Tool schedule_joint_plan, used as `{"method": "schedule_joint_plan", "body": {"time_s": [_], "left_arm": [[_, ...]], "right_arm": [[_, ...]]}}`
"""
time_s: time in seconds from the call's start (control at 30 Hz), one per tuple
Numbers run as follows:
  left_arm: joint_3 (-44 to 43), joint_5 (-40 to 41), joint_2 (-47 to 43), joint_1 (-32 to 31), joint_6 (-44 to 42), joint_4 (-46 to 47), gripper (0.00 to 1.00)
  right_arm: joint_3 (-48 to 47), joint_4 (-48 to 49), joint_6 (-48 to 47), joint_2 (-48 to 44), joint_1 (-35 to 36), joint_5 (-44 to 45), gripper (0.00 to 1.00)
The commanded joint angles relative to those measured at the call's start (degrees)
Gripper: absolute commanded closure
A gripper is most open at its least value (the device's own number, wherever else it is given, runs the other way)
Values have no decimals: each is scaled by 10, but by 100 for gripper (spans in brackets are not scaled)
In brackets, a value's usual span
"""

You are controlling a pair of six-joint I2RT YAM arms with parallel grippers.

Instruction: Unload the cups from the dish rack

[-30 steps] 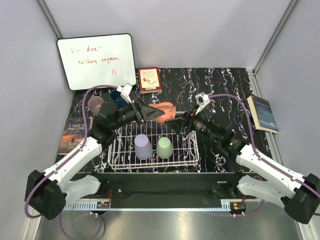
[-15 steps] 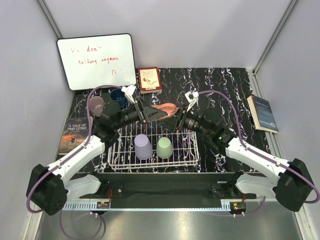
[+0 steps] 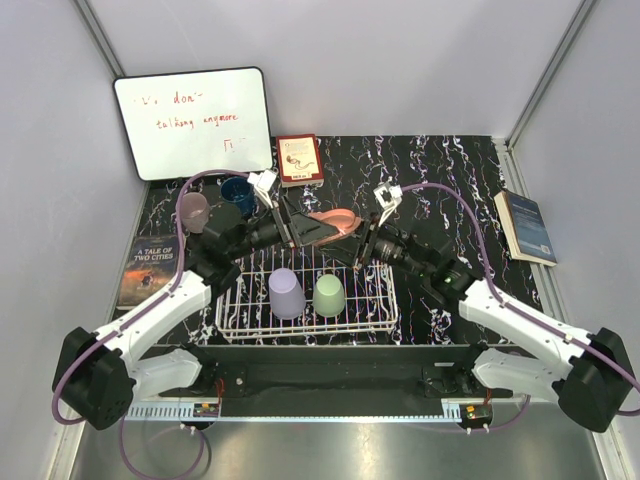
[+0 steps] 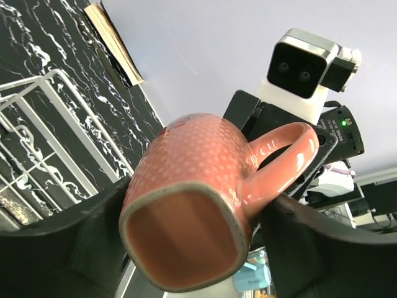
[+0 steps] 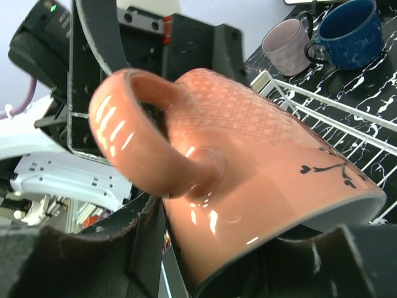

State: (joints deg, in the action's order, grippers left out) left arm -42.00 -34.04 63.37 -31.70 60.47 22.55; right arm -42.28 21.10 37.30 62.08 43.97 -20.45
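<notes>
A terracotta cup point(image 3: 328, 222) with a handle hangs in the air above the far edge of the white wire dish rack point(image 3: 232, 312). My left gripper point(image 3: 300, 228) is round its base end point(image 4: 186, 186). My right gripper point(image 3: 352, 243) is closing on its rim, one finger inside the cup. A lavender cup point(image 3: 286, 293) and a light green cup point(image 3: 329, 295) stand upside down in the rack. A mauve cup point(image 3: 192, 210) and a dark blue cup point(image 3: 238, 193) stand on the table left of the rack, also in the right wrist view point(image 5: 288, 46) point(image 5: 347, 31).
A whiteboard point(image 3: 193, 122) leans at the back left. A red book point(image 3: 299, 159) lies behind the rack. Another book point(image 3: 527, 226) lies at the right edge and one point(image 3: 140, 270) at the left edge.
My right gripper has moved left to the terracotta cup held by my left gripper and is now closing on the rim. The left arm has barely moved.
</notes>
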Motion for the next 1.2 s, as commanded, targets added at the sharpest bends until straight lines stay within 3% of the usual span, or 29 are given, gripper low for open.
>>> {"method": "schedule_joint_plan", "body": {"time_s": [0.0, 0.1, 0.23, 0.43, 0.5, 0.6, 0.8, 0.97, 1.17], "left_arm": [[-43, 7, -11, -4, -50, 1, 10], [-49, 16, -9, -4, -55, -9, 2], [-51, 23, -2, -4, -53, -14, 1], [-50, 13, 10, -4, -41, 4, 11], [-53, 22, 10, -4, -49, -18, 4], [-59, 42, 5, -4, -68, -54, 1], [-109, 155, -10, 15, -131, -218, 1], [-120, 305, -60, 52, -118, -325, 1], [-121, 471, -108, 60, -93, -430, 1]], "right_arm": [[-6, -42, -24, -52, 9, 17, 100], [-8, -63, -34, -70, 9, 28, 100], [-5, -70, -37, -80, 10, 30, 100], [-2, -65, -36, -83, 10, 30, 100], [1, -65, -36, -86, 11, 37, 100], [4, -75, -42, -100, 11, 56, 100], [1, -132, -56, -132, 11, 123, 100], [-22, -189, -65, -140, 11, 187, 100], [-138, -281, -103, -47, 10, 292, 100]]}}
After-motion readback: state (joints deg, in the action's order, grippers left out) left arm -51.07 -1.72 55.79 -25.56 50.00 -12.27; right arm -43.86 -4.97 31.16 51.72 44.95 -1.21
